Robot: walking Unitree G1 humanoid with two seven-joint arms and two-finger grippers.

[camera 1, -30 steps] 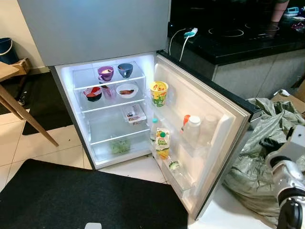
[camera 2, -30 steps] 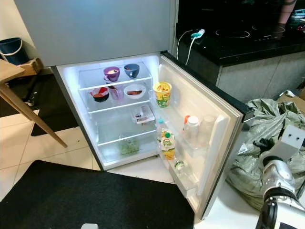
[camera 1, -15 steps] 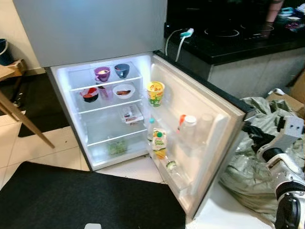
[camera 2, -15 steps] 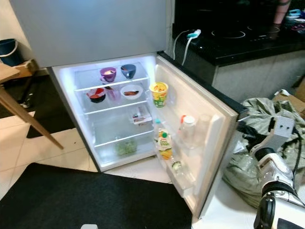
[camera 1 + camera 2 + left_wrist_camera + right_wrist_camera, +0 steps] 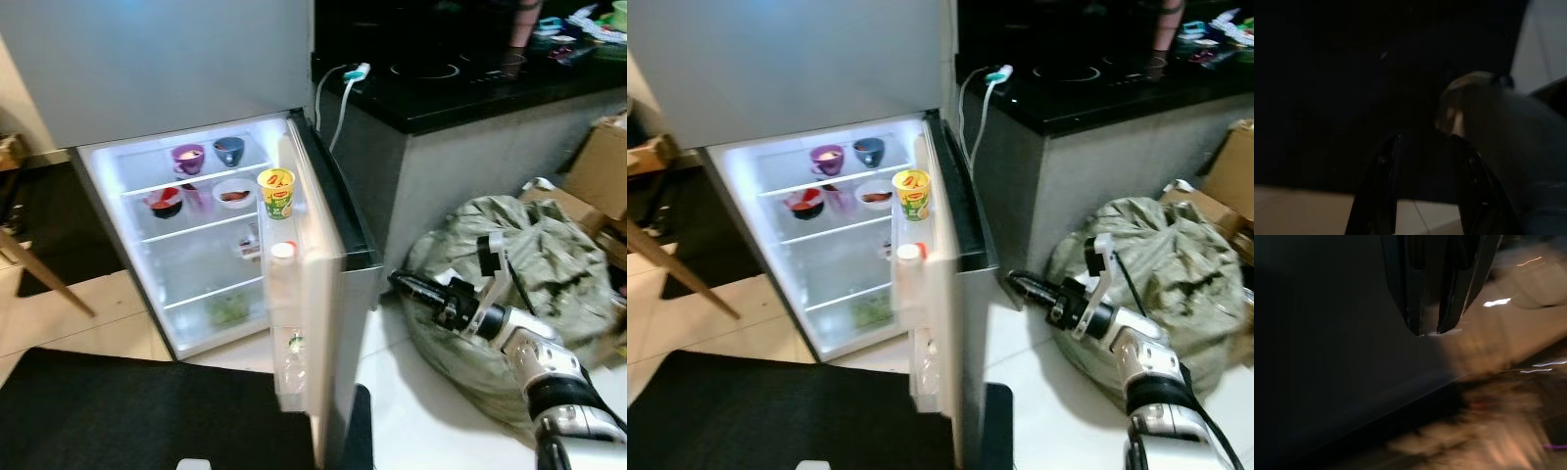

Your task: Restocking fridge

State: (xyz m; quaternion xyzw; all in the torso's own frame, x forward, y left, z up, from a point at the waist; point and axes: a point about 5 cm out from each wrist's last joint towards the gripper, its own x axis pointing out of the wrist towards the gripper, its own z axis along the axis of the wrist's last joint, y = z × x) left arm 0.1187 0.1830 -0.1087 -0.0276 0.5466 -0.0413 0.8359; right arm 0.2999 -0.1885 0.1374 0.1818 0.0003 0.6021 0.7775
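A lit fridge is seen at the left, its lower compartment exposed. On the top glass shelf a purple cup and a dark blue cup are set side by side; on the shelf below are placed a red-filled bowl and a white bowl. Something green is kept in the bottom drawer (too blurred to name). The fridge door is seen edge-on, swung partway across the opening, and in its racks are carried a yellow noodle cup and, lower down, a white bottle. A black mat is spread on the floor in front.

Right of the door, the right claw is held out near the door's outer face, with its two black fingers drawn almost together and nothing held between them. Behind the arm a grey-green sack is slumped on the white floor, below a black bench from which a white cable is hung.

In the dark left wrist view the left claw is made out with its fingers apart and nothing between them.
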